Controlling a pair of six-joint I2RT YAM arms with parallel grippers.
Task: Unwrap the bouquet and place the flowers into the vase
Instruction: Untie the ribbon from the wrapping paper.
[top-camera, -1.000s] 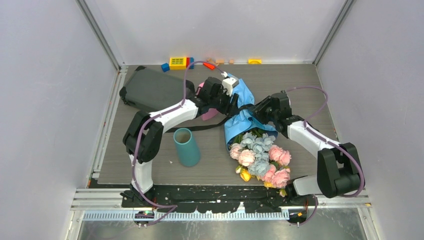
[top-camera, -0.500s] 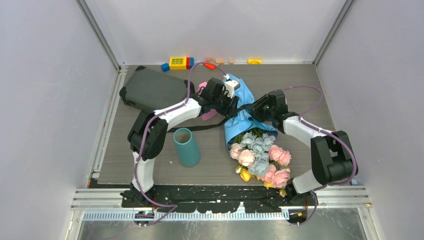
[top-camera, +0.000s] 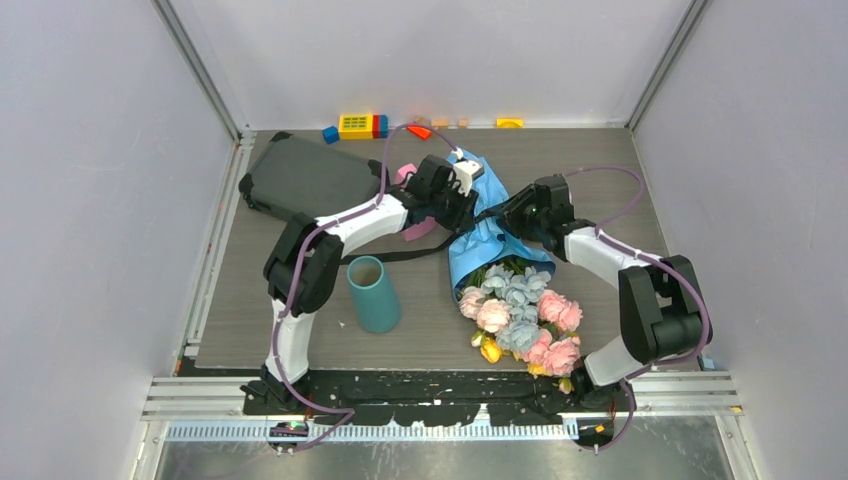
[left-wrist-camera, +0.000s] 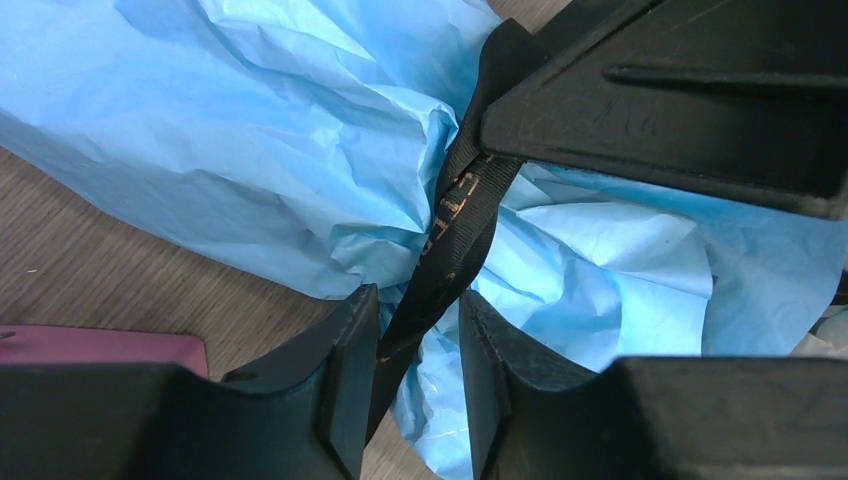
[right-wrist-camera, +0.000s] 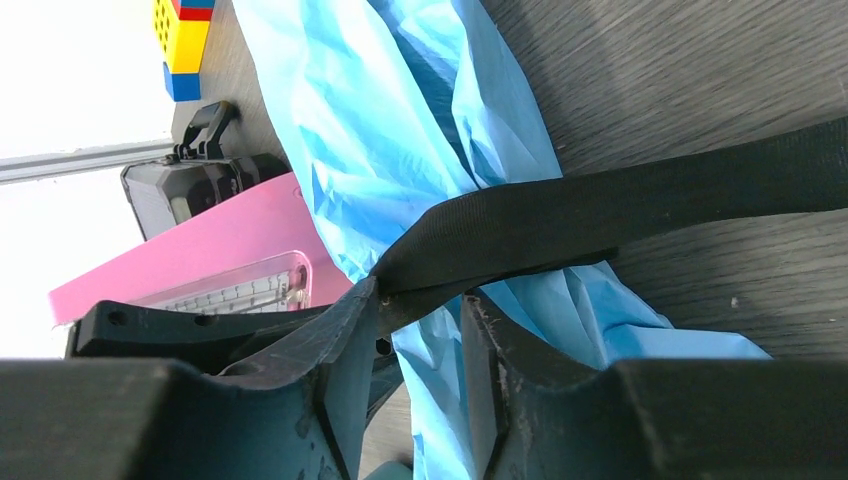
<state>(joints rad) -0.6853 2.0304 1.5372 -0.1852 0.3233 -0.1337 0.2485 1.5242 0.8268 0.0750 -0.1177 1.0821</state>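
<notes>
Change: both elbows have swung inward and both wrists sit a touch nearer each other; the bouquet (top-camera: 500, 272) has not shifted.
Bouquet position: on its side, mid-bench (top-camera: 590, 165), right of centre.
Axis: long axis runs from the far edge to the near-right corner; the blue wrap (top-camera: 478, 240) points far and the flowers (top-camera: 520, 315) point near.
Left gripper (left-wrist-camera: 417, 295): at the wrap's neck from the left, fingers pressed onto the black ribbon (left-wrist-camera: 450, 230).
Right gripper (right-wrist-camera: 420, 292): at the same neck from the right, closing on the ribbon where it crosses the paper.
Top view only: blooms, the upright teal vase (top-camera: 373, 295) near-left of the bouquet and well apart from it, and the ribbon tail trailing left.
Wrist views only: the ribbon between the fingertips; the right wrist view also shows the pink metronome (right-wrist-camera: 200, 250) just beyond the wrap.
</notes>
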